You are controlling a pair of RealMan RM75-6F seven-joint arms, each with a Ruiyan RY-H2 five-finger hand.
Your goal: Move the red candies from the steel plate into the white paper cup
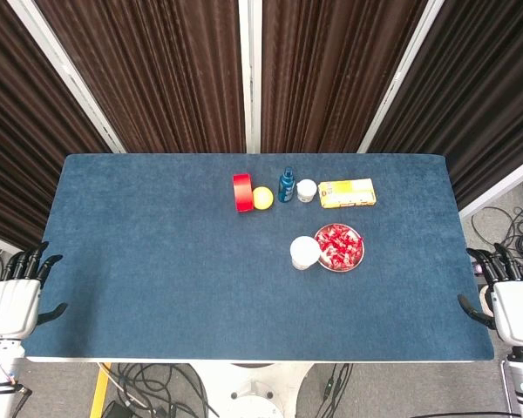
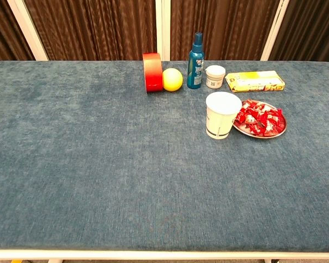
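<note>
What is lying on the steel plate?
The steel plate holds a heap of red candies. The plate's bottom under them is mostly covered, so anything beneath cannot be seen.

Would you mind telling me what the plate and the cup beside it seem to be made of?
Plate: apparently polished metal, judging by its thin, shiny silver rim. Cup: looks like matte white paper, with a rolled lip and faint print on its side.
</note>
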